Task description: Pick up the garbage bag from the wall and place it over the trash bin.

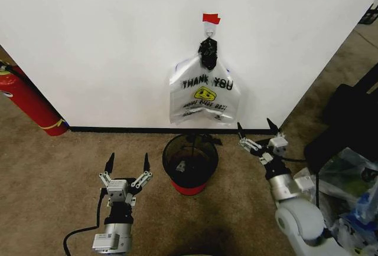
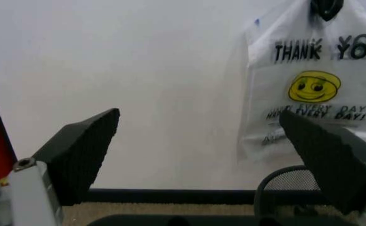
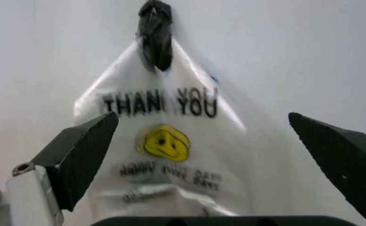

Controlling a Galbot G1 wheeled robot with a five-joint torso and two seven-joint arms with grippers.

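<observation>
left gripper (image 1: 127, 161), closest in the head view, hovers low over the tan carpet (image 1: 59, 179) with its fingers spread wide and nothing between them. just to its inner side stands the small round black wire-mesh trash bin with a red base band (image 1: 167, 153), parked against the large plain white wall (image 1: 106, 43), probably so that a bag can drop straight over it. on the bin's other side the right gripper (image 1: 255, 131) is raised a little higher, fingers also wide and empty, tilted toward the wall.

above and ahead of both grippers a whitish "thank you" bag with a yellow smiley (image 1: 204, 94) hangs from a small hook (image 1: 209, 29) under a red tape piece (image 1: 211, 17), gathered by a black knot (image 1: 207, 52). it is the only bag on the wall. crinkly clear plastic with blue patches (image 1: 348, 179) lies on the right arm's outer side, well apart from the wall.

from the left wrist view, the left gripper (image 2: 199, 117) faces bare wall and the black baseboard strip (image 2: 170, 195); the smiley bag (image 2: 308, 94) sits off beyond one finger, with the bin (image 2: 289, 181) below it.

from the right wrist view, the right gripper (image 3: 201, 117) frames the smiley bag (image 3: 170, 141) and its knot (image 3: 156, 33) squarely, near but not touching, so i judge this arm is lined up for a reach.
</observation>
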